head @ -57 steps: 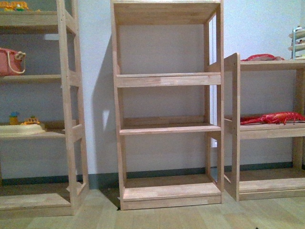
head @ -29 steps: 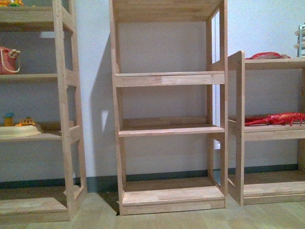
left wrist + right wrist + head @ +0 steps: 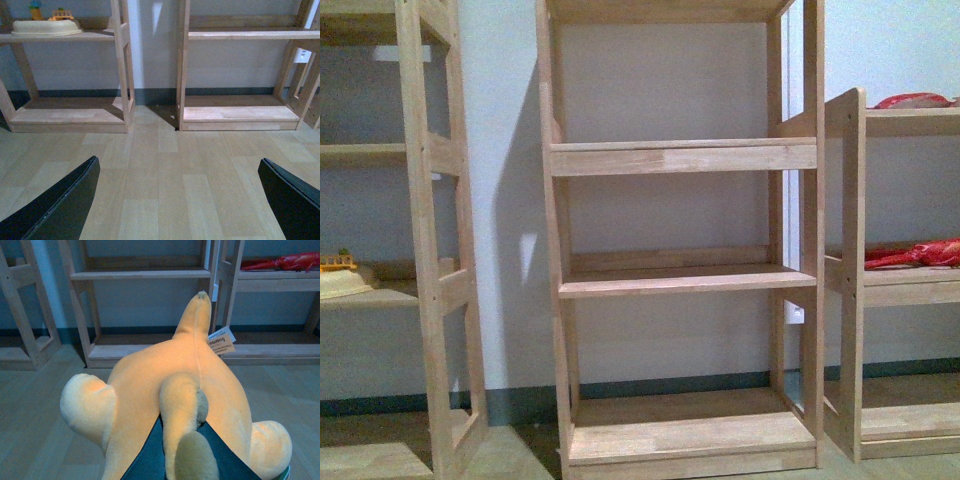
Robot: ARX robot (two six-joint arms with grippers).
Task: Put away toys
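The yellow-orange plush toy (image 3: 175,380) hangs in the right gripper (image 3: 182,437), whose dark fingers (image 3: 145,460) are closed on a soft limb of it. A white paper tag (image 3: 221,342) sticks out beside its pointed end. The toy is held above the floor (image 3: 160,165), facing the middle wooden shelf unit (image 3: 680,280). The left gripper (image 3: 175,200) stands wide apart, holding nothing, with bare floor between its fingers. A red toy (image 3: 920,255) lies on the right-hand shelf, and a white tub (image 3: 47,27) sits on the left-hand one.
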